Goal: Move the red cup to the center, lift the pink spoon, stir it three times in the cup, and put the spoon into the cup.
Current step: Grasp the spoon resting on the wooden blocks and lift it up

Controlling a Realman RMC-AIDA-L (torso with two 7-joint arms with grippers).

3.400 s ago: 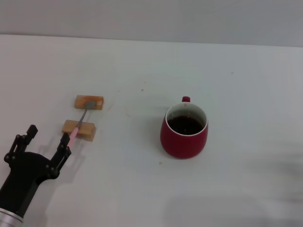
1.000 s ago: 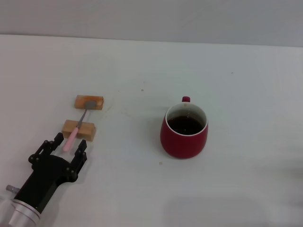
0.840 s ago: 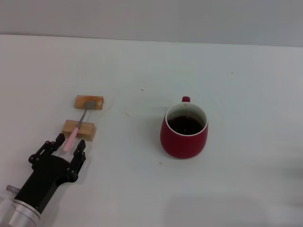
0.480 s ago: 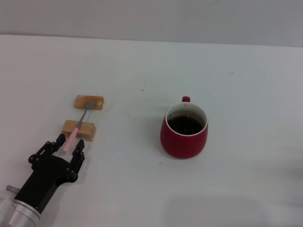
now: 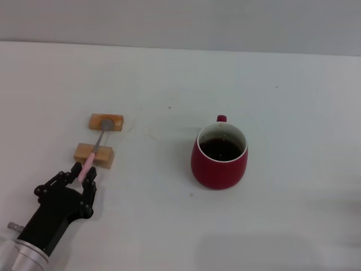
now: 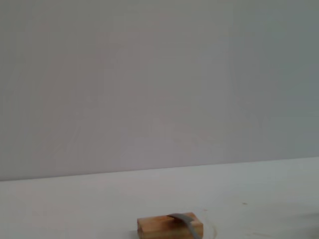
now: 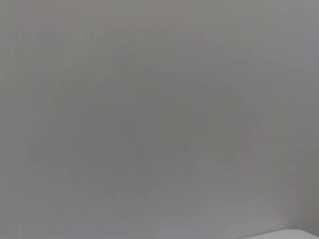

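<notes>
You see the white table (image 5: 282, 73) with the red cup (image 5: 219, 156) near its middle. At eight o'clock, your left gripper (image 5: 83, 175) is closing around the pink spoon (image 5: 93, 156) lying across two wooden blocks (image 5: 94, 154).

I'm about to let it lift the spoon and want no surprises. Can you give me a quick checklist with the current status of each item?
1. Left end effector closed on the pink spoon handle end: not yet, fingers are still closing around it.
2. Spoon bowl resting on the far wooden block: ok, not yet lifted.
3. Spoon shaft across the near wooden block: ok.
4. Red cup upright, holding dark liquid: ok.
5. Table between spoon and cup free of obstacles: ok.
6. Right end effector out of the way: cannot tell, not in view.
</notes>
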